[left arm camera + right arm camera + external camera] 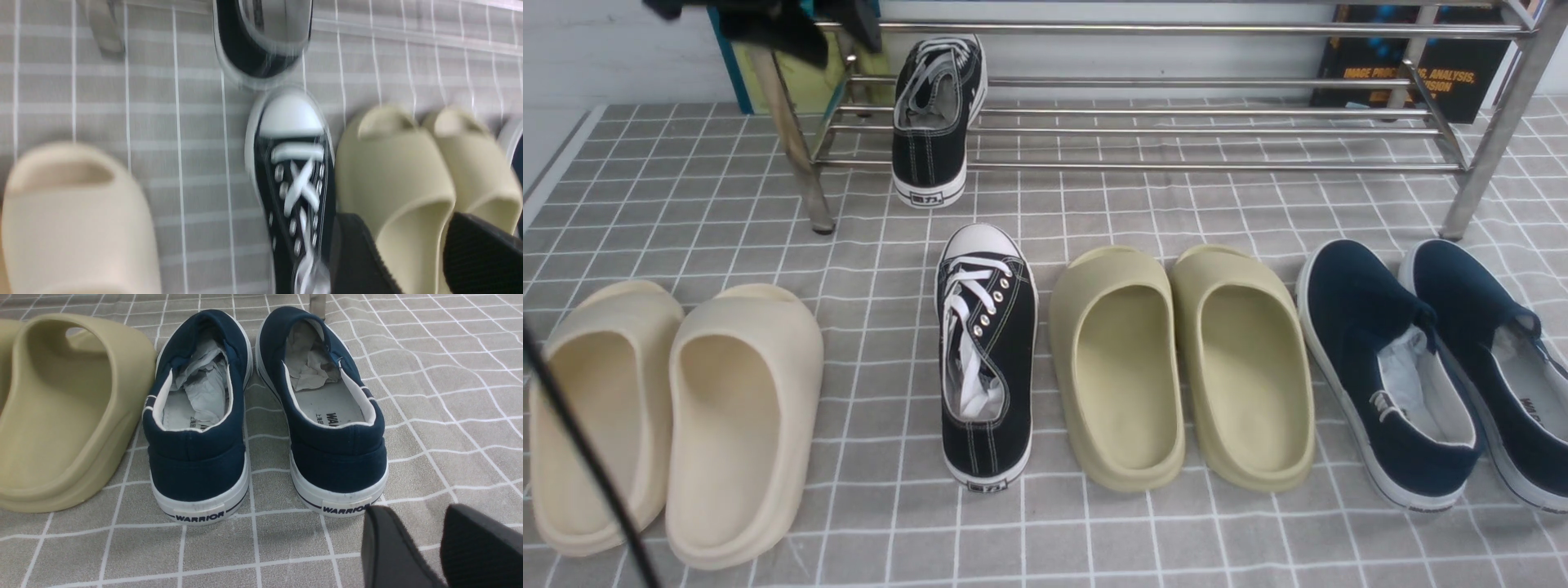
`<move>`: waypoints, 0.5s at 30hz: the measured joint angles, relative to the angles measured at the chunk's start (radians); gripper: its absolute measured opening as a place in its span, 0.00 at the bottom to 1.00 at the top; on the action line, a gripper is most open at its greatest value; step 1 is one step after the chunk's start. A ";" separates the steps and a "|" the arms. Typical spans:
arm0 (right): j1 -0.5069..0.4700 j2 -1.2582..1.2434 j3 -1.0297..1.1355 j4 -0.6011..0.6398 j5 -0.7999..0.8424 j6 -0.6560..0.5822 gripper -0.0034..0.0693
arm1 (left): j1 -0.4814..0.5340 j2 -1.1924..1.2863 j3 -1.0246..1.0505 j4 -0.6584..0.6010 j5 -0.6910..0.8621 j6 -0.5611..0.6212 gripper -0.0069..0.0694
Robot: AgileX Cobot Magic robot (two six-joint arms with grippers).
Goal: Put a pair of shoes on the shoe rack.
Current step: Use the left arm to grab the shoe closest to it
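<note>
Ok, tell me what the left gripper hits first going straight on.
Probably the olive foam slipper beside the black sneaker: it shows between the fingers of the left gripper; depth is unclear.

Bright, diffuse light fills all three views, leaving only soft, short shadows on the tabletop (1176, 539) and thin streaks of glare along the shoe rack (1143, 167) tubes. The left wrist view is smeared by motion blur, so the sneaker (294, 171) laces and the grid lines look doubled. The right wrist view is crisp, apart from the soft-edged right fingers (388, 551) near the lens.
</note>
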 joint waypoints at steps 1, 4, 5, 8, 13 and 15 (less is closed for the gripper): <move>0.000 0.000 0.000 0.000 0.000 0.000 0.38 | -0.001 -0.005 0.012 0.000 0.000 0.002 0.51; 0.000 0.000 0.000 0.000 0.000 0.000 0.38 | -0.033 -0.068 0.214 0.023 -0.002 0.025 0.51; 0.000 0.000 0.000 0.000 0.000 0.000 0.38 | -0.080 -0.094 0.322 0.050 -0.006 0.027 0.51; 0.000 0.000 0.000 0.000 0.000 0.000 0.38 | -0.141 -0.101 0.444 0.069 -0.047 0.029 0.51; 0.000 0.000 0.000 0.000 0.000 0.000 0.38 | -0.269 -0.045 0.615 0.080 -0.245 0.029 0.47; 0.000 0.000 0.000 0.000 0.000 0.000 0.38 | -0.271 -0.010 0.619 0.085 -0.289 0.010 0.46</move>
